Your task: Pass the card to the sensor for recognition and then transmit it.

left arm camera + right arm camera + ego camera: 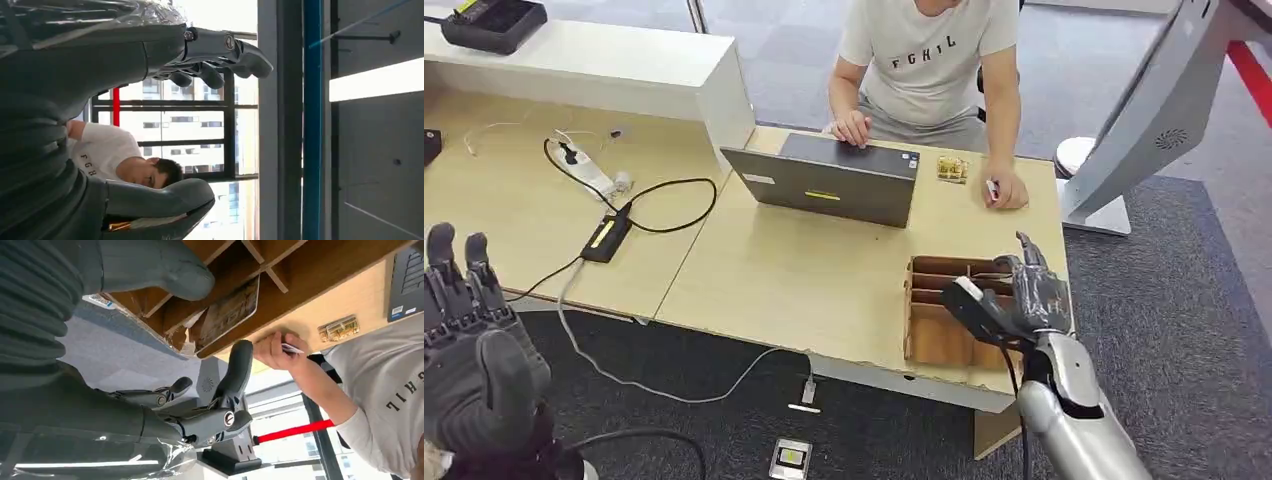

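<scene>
The right hand [1014, 295] hung over the wooden divided box [944, 335] at about five o'clock on the table [764, 270], fingers spread wide and holding nothing. In the right wrist view a card [227, 315] stood slotted inside one compartment of that box, leaning against a divider, with the thumb [165, 270] above the box and the fingers [235, 372] out past its wall, none of them touching the card. So the pick-up looked not yet made.

The left hand [469, 330] was raised at eight o'clock, off the table's edge, fingers apart and upright, empty as well.

A person [929, 60] sat at twelve o'clock behind a laptop [834, 180], one hand on its keys and the other hand [1004, 190] resting on the table at two o'clock, pinching a small white thing, possibly another card; I could not tell. A black flat device [606, 238] on a cable lay at nine o'clock; whether it was the sensor I could not tell.

Judged from this, the task stood near its start: grasping the card, presenting it to the sensor and handing it over all remained.
</scene>
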### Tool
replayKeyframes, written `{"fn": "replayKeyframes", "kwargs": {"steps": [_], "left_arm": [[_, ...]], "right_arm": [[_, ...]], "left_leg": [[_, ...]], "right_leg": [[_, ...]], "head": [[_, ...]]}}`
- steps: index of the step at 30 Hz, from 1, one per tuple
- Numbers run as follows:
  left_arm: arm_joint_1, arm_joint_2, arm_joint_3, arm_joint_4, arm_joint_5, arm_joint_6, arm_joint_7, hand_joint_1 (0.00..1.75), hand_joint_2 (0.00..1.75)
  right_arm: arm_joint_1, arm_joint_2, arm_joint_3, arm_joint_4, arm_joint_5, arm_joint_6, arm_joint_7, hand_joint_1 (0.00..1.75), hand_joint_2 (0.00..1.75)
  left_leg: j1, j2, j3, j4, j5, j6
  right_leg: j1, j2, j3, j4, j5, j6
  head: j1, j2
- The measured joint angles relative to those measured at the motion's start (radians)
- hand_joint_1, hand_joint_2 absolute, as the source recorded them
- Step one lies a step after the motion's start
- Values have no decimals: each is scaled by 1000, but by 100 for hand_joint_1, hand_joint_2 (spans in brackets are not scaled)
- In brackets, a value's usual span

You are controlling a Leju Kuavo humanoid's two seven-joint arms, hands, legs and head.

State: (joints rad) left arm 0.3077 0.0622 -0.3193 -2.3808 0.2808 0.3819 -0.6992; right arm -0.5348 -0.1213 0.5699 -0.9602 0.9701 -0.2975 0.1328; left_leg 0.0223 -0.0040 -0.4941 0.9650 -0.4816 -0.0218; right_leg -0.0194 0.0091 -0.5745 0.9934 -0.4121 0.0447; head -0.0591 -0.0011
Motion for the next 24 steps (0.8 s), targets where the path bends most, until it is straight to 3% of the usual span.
{"fn": "replayKeyframes", "kwargs": {"steps": [13, 15, 16, 24], "left_arm": [[-1, -1, 1, 4, -2, 5, 0, 28, 175], [-1, -1, 0, 4, -4, 10, 0, 28, 175], [-1, -1, 0, 4, -5, 11, 0, 26, 175], [-7, -2, 0, 4, -1, 7, 0, 28, 175]], "right_arm": [[4, 1, 6, -4, 15, -2, 3, 87, 175], [4, 2, 8, -4, 18, -2, 3, 56, 175], [4, 3, 8, -4, 19, -3, 3, 31, 175], [-19, 11, 10, 19, 27, -26, 6, 33, 175]], "left_leg": [[0, 0, 0, 0, 0, 0], [0, 0, 0, 0, 0, 0], [0, 0, 0, 0, 0, 0], [0, 0, 0, 0, 0, 0]], "right_leg": [[0, 0, 0, 0, 0, 0], [0, 0, 0, 0, 0, 0], [0, 0, 0, 0, 0, 0], [0, 0, 0, 0, 0, 0]], "head": [[0, 0], [0, 0], [0, 0], [0, 0]]}}
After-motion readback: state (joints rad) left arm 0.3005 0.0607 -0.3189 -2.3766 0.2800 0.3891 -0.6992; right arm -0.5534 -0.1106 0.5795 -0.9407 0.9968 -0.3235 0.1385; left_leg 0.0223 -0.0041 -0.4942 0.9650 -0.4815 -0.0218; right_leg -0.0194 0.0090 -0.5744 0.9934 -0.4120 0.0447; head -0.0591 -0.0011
